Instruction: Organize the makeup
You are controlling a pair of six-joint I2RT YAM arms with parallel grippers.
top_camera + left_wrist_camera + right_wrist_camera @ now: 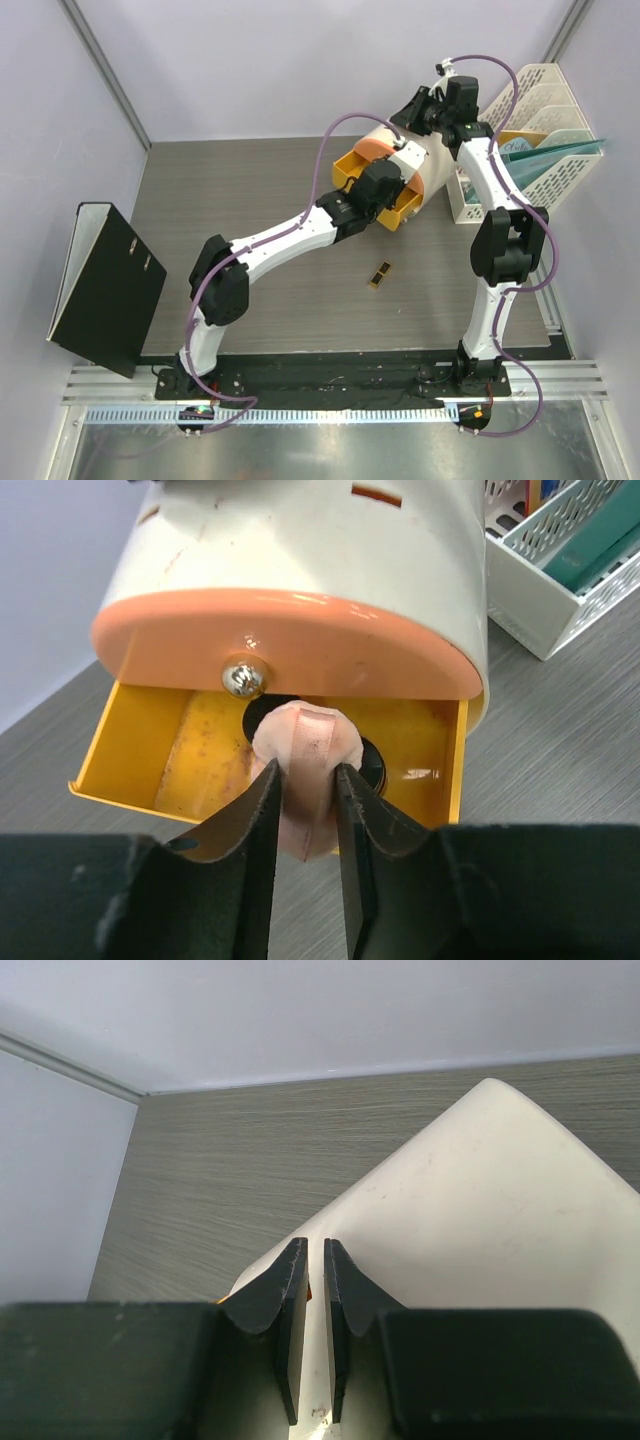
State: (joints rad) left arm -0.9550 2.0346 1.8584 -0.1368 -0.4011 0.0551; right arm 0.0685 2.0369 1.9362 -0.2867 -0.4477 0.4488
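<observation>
– Over the open yellow drawer (130, 750) of the cream box (300, 540): left hand (308, 772) is clamped on the pink powder puff (305, 735), held on edge. Handling?
– Soft, light, looks matte, so probably not slippery. Pinching across the flat faces suits it. Won't crack if dropped.
– Right hand (312, 1250)?
– Fingers nearly together above the box top; nothing's pinched.
– Room?
– Tight. The orange drawer front (280, 640) overhangs, the black jars (372, 765) sit just behind the puff, and the drawer walls are close. The lipstick (380, 275) lies alone on the table (250, 190), easy access.
</observation>
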